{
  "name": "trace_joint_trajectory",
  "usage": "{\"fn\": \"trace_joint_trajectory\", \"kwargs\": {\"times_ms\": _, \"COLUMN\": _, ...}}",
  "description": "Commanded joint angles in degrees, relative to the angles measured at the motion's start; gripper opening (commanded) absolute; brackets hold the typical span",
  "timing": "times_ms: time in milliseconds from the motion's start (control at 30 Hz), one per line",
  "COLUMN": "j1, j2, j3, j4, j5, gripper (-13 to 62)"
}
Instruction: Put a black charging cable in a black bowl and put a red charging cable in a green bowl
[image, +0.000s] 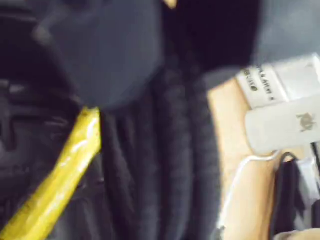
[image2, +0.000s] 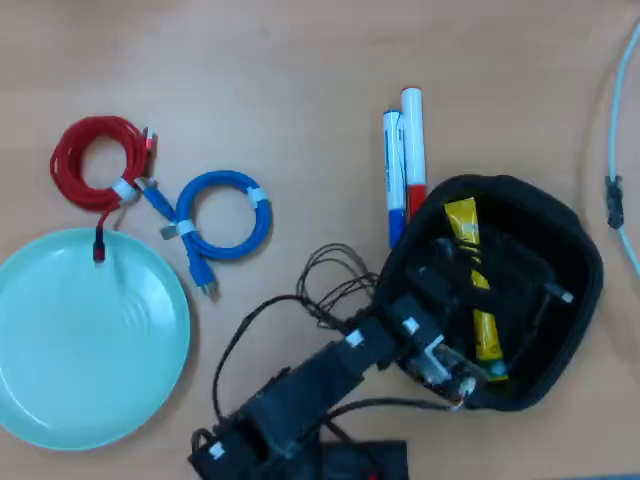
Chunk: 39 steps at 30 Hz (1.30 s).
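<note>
Black thin coiled charging cable (image2: 505, 275) sits inside deep matte black bowl (image2: 580, 250) under gripper (image2: 470, 290), jaw state unreadable; release low, then lift straight clear.

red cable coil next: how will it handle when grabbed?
Probably holds its shape: the red charging cable is a tight coil bound by a white tie. Likely light and thin, so it may slip between the fingers. One plug end trails onto the green bowl rim and would likely dangle or drag.
</note>
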Motion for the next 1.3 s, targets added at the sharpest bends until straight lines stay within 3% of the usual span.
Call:
{"fn": "trace_joint_trajectory", "kwargs": {"times_ms": 0, "j1": 0.62, "j2": -3.34, "j3": -5.10, "j4": -9.67, "j5": 0.26, "gripper": -6.3}}
{"fn": "trace_joint_trajectory", "kwargs": {"times_ms": 300, "j1": 0.18, "j2": -16.08, "j3": -9.58, "j4": -10.02, "j5": 0.18, "gripper": -6.2}}
{"fn": "trace_joint_trajectory", "kwargs": {"times_ms": 700, "j1": -0.09, "j2": -23.29, "j3": -12.48, "j4": -9.58, "j5": 0.09, "gripper": -4.8}}
{"fn": "trace_joint_trajectory", "kwargs": {"times_ms": 767, "j1": -0.35, "j2": -24.61, "j3": -12.57, "j4": -9.58, "j5": 0.18, "gripper": 0.4}}
{"fn": "trace_joint_trajectory", "kwargs": {"times_ms": 1033, "j1": -0.44, "j2": -28.74, "j3": -14.77, "j4": -9.49, "j5": 4.22, "gripper": 35.4}}
{"fn": "trace_joint_trajectory", "kwargs": {"times_ms": 1133, "j1": -0.26, "j2": -28.21, "j3": -16.79, "j4": -6.94, "j5": 4.13, "gripper": 41.0}}
{"fn": "trace_joint_trajectory", "kwargs": {"times_ms": 1267, "j1": -0.62, "j2": -28.04, "j3": -21.71, "j4": 0.18, "j5": 4.48, "gripper": 42.5}}
